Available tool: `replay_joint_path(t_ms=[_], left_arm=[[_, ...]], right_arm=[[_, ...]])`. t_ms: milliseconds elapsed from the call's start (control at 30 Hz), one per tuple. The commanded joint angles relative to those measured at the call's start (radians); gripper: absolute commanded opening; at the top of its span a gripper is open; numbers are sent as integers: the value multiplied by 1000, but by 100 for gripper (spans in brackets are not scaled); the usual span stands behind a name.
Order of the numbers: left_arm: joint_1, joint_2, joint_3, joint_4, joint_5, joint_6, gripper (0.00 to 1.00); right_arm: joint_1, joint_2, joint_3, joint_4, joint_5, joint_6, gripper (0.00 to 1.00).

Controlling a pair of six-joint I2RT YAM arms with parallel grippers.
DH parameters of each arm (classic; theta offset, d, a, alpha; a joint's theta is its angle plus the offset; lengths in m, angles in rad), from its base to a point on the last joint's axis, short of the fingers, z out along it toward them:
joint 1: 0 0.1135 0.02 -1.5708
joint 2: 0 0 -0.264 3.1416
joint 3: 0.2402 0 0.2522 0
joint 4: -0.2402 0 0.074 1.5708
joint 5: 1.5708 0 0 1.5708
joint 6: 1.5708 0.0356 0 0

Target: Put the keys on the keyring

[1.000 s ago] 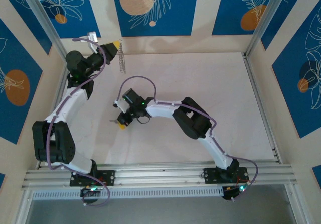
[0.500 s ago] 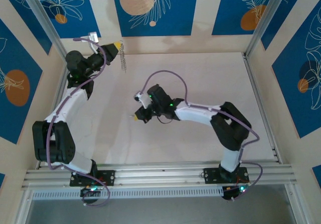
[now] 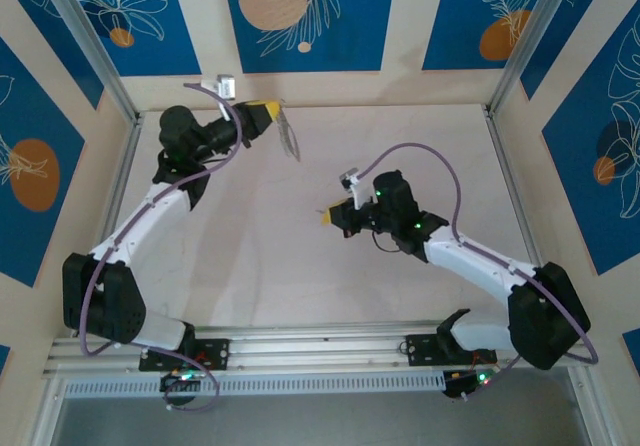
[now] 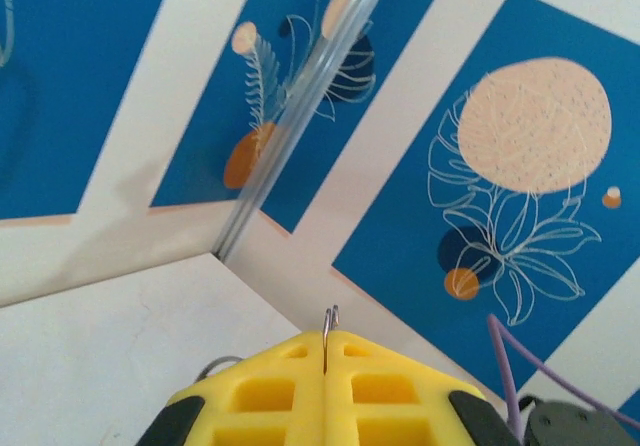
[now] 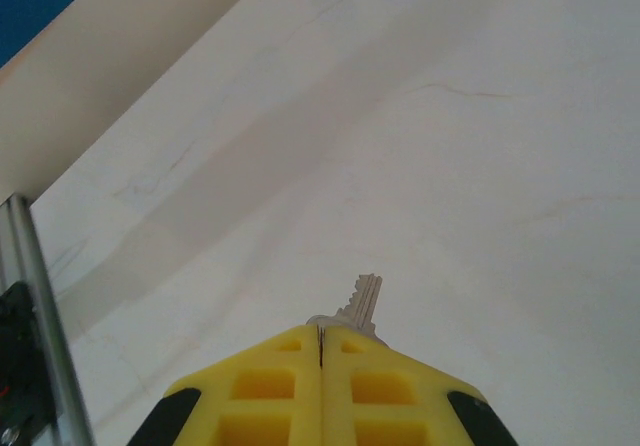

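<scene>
Your left gripper (image 3: 270, 113) is over the far left of the table (image 3: 440, 156), just in front of the back wall (image 3: 440, 86). It pinches the keyring (image 3: 290, 136), which juts past its fingertips toward the table's middle. Your right gripper (image 3: 328, 218) is nearer you and to the right, well apart, pointing left. A key (image 5: 363, 301) sticks out ahead of its pressed-together tips, above the tabletop.

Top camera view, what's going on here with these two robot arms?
The left gripper is shut on the thin wire keyring and holds it up at the back of the table. The wire loop hangs below its fingers. The right gripper pinches a single key over the middle of the table. The two grippers are well apart, so that key is not yet on the ring.
</scene>
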Motion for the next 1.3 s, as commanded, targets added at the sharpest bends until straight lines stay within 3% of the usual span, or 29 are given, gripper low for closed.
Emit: replay_joint_path(t_ms=[0,300,700,833,1033,1267], left_arm=[[-53,-24,-21,-45,-51,77,0],[-155,-37,-109,-57,-103,122,0],[-242,-108,-207,-73,-141,184,0],[-252,-124,-228,-77,-150,197,0],[-256,-134,-252,-64,-153,195,0],[-257,-144,-266,-52,-151,196,0]], right_arm=[[-36,-26,-82,-30,64,60,0],[-37,-12,-215,-60,213,165,0],[-4,149,-218,-54,279,210,1],[-6,180,-198,-54,281,213,11],[-10,152,-171,-84,286,223,39],[-9,66,-194,-140,311,248,43]])
